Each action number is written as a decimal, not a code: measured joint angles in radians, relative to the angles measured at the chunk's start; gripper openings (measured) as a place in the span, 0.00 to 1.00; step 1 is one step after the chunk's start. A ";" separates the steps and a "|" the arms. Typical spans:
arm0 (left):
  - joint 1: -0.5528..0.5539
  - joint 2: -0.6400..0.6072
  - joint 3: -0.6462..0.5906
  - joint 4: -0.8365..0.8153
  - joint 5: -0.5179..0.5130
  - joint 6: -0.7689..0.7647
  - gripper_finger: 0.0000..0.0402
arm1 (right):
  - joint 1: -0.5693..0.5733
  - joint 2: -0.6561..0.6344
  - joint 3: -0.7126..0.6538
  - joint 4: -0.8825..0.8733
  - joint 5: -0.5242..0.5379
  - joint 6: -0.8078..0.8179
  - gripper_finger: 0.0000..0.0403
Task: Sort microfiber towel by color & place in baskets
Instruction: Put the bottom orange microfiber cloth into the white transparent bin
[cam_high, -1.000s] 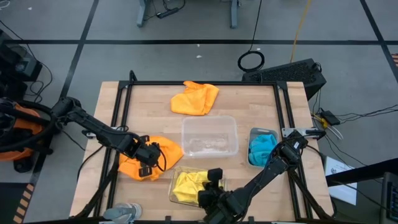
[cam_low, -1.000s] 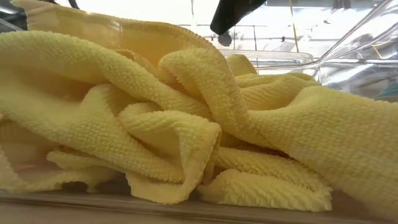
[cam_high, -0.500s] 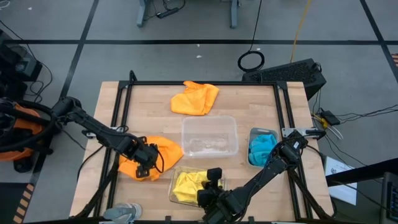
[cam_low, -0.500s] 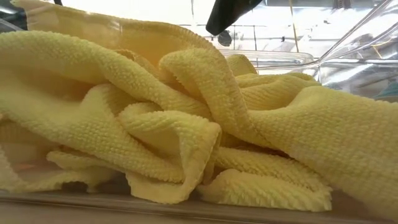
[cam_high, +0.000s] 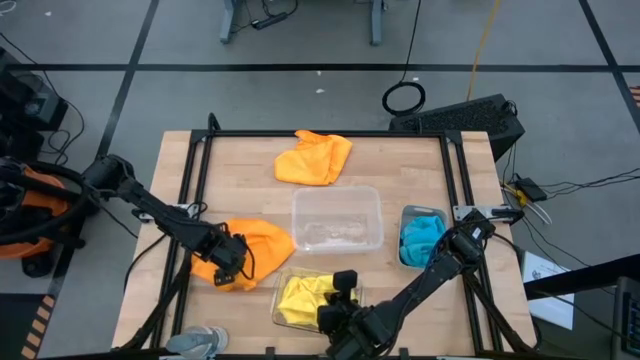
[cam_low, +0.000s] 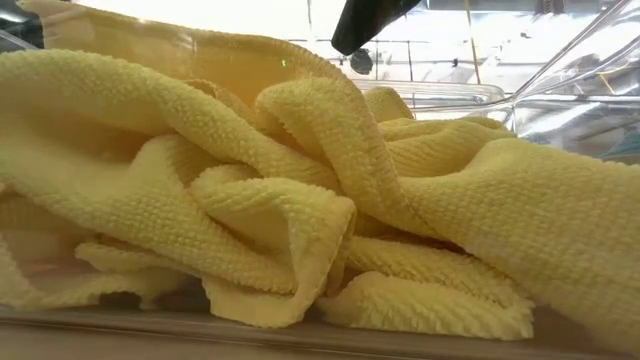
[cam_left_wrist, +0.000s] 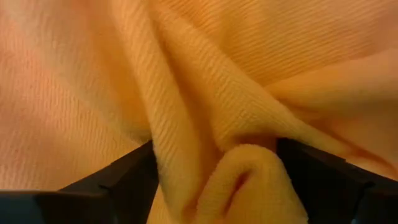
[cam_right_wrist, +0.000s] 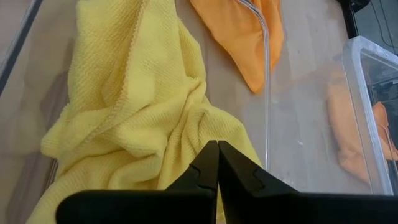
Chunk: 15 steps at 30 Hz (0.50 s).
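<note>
Start with the table (cam_high: 180, 150), reading it as a clock from the high view with the far edge at twelve. Your three baskets cluster from the centre toward three and six. The wide clear basket (cam_high: 337, 219) at the centre holds no towel. The narrower basket (cam_high: 421, 237) at about three o'clock holds blue towel (cam_high: 422, 240). The third basket (cam_high: 290, 297) at six o'clock holds yellow towel (cam_high: 303, 296).

Two orange towels are left outside any basket. One orange towel (cam_high: 314, 158) lies at twelve o'clock, well apart from both arms. The other, the near orange towel (cam_high: 252, 247), sits at about eight o'clock, just beside the yellow basket.

Your left gripper (cam_high: 228, 257) is on that near orange towel. The left wrist view shows a fold of orange cloth (cam_left_wrist: 249, 180) bunched between its dark fingers (cam_left_wrist: 118, 180), but the claw is still wide and only closing on the fabric. I judge this a grasp not yet ready to lift.

From that claw the clear centre basket lies toward two o'clock, near, with its long axis running nine to three. The right arm is plainly the closer one.

Your right gripper (cam_right_wrist: 217, 163) hovers at six o'clock over the yellow towel, its fingertips pressed together with nothing between them.
</note>
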 joint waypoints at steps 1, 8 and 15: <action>0.000 -0.001 -0.014 0.023 -0.006 0.000 0.78 | -0.002 0.000 0.000 0.001 0.000 -0.001 0.00; 0.000 -0.004 -0.051 0.073 -0.039 -0.021 0.49 | -0.015 0.000 0.000 0.019 0.001 -0.007 0.00; 0.002 0.001 -0.017 0.064 -0.078 -0.029 0.04 | -0.025 0.000 0.000 0.062 0.005 -0.015 0.00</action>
